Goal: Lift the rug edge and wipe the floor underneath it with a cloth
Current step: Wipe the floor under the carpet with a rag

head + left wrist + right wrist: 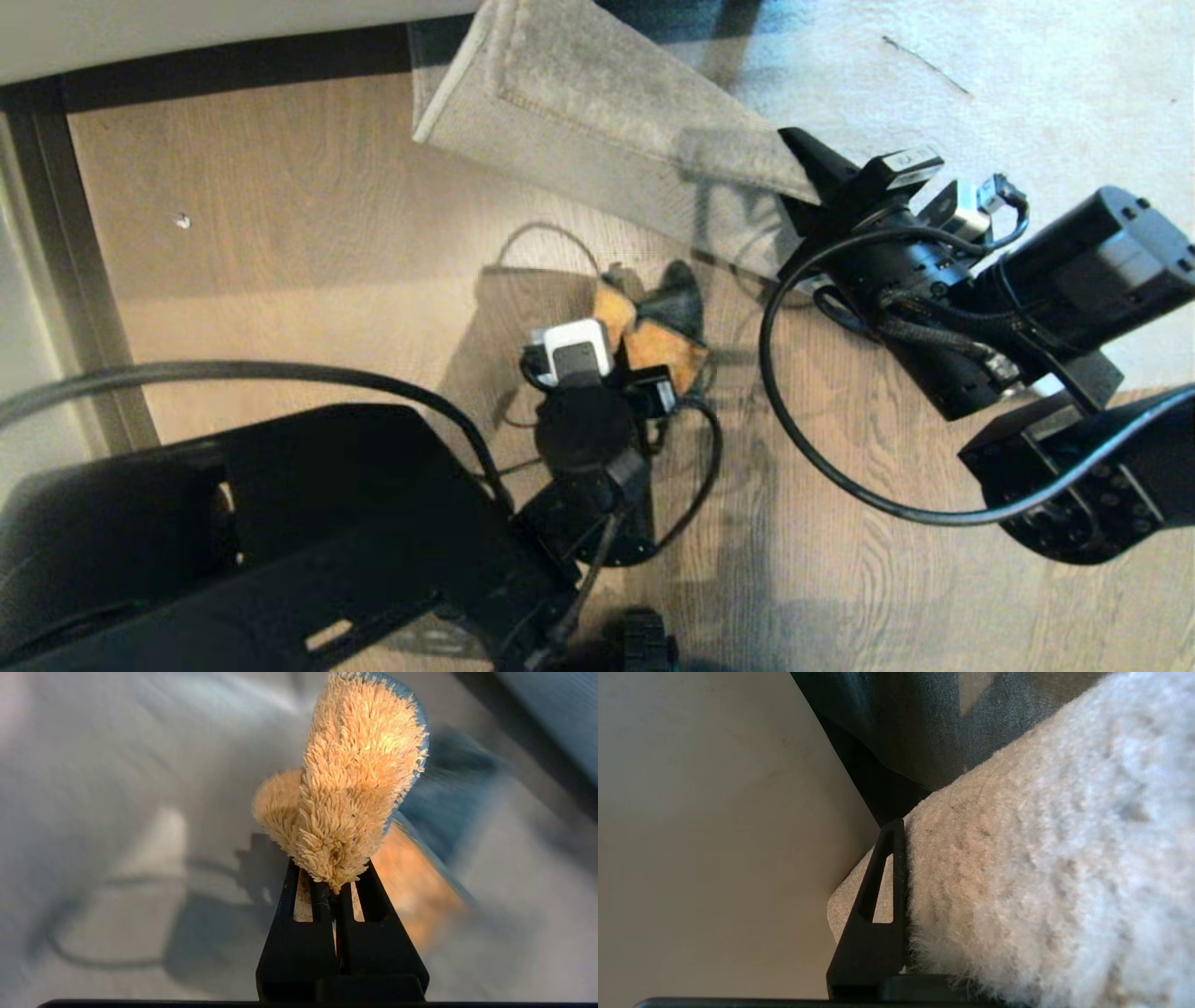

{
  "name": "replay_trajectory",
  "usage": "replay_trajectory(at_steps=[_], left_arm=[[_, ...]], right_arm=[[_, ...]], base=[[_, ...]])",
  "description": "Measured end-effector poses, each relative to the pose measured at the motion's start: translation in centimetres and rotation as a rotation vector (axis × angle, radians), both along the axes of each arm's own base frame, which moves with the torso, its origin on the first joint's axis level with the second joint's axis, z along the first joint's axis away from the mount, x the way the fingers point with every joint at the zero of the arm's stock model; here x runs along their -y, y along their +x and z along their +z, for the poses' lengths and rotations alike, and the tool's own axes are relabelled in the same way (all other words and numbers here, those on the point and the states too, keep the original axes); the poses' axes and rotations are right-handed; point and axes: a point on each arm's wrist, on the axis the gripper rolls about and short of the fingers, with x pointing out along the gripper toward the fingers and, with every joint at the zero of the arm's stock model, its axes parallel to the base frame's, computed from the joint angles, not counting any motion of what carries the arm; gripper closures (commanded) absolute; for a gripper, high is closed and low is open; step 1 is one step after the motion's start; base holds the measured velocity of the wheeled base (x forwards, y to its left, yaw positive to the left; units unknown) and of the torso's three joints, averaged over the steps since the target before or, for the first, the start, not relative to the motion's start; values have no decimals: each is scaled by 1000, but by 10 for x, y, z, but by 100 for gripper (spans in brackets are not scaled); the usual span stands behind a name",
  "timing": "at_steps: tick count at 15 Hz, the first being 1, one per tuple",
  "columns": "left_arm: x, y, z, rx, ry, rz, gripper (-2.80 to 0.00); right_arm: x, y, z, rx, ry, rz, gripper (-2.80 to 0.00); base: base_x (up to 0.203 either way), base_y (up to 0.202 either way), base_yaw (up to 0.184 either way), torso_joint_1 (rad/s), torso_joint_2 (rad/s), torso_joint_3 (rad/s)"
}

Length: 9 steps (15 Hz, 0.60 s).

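**Under the lifted rug, wiping in hand**

Toward the upper right of the head view, the right gripper [810,177] is clamped on the rug edge [597,112], holding it folded up off the floor [280,261]. Near the middle, the left gripper [644,350] is pinched tight on the cloth [653,322] — mustard pile showing, dark face behind — low over the bared planks just below the raised flap. I'd judge the wipe itself is the step in hand; next it calls for sweeping the cloth across the exposed floor while the right keeps the flap up. Whether the cloth actually touches the wood I can't tell — the left wrist view is smeared, and the arm hides its fingertips from above.
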Motion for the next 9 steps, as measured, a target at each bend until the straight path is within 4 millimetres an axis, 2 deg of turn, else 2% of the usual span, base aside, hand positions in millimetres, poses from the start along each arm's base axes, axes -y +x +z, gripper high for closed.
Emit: replay_trajectory(at_steps=[3, 5, 7, 9], left_arm=[[-48, 36, 22, 43, -17, 111, 0], [-80, 51, 39, 78, -14, 164, 0], [-106, 51, 48, 87, 12, 179, 0], [-122, 39, 49, 63, 42, 182, 0]], right_arm=[[0, 0, 0, 0, 0, 0, 0], [0, 0, 0, 0, 0, 0, 0], [1, -1, 0, 0, 1, 0, 0], [1, -2, 1, 2, 1, 0, 0]], base=[[0, 0, 0, 0, 0, 0], [0, 0, 0, 0, 0, 0], [0, 0, 0, 0, 0, 0], [0, 0, 0, 0, 0, 0]])
